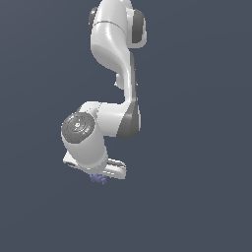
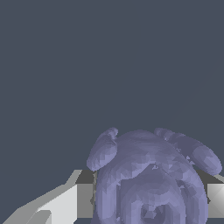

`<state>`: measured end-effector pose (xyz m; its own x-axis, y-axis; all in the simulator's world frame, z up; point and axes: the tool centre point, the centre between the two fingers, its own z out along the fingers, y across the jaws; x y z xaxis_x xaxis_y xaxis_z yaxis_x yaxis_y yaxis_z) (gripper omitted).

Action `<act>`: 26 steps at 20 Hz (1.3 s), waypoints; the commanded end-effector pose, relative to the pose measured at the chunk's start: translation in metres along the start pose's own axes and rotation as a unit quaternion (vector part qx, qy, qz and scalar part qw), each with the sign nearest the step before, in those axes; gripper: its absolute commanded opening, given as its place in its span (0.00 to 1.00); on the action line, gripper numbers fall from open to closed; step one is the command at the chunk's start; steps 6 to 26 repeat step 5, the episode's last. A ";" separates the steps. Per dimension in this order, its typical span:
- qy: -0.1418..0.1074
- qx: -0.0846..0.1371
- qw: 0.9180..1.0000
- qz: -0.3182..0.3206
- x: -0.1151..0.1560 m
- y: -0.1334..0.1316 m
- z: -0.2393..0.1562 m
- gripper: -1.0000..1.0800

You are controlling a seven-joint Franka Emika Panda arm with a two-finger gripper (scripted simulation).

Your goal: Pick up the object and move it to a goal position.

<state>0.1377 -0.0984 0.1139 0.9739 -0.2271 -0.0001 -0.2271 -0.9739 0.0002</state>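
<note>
The object (image 2: 148,179) is a bluish-purple lumpy thing that fills the space between my two fingers in the wrist view. One white and grey finger (image 2: 72,199) presses on one side of it, the other finger (image 2: 215,199) on the opposite side. In the exterior view the object (image 1: 98,178) shows as a tiny purple lump just under the white hand, where my gripper (image 1: 100,177) is shut on it. The fingertips themselves are hidden by the hand there.
The white arm (image 1: 115,44) reaches down from the top of the exterior view, with its elbow (image 1: 129,120) bent to the exterior view's right. Plain dark grey-blue background lies all around.
</note>
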 end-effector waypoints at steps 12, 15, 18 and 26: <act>0.000 0.000 1.000 0.000 0.004 0.001 -0.001 0.00; 0.000 0.000 1.000 0.000 0.004 0.001 -0.001 0.00; 0.000 0.000 1.000 0.000 0.004 0.001 -0.001 0.00; 0.000 0.000 1.000 0.000 0.004 0.001 -0.001 0.00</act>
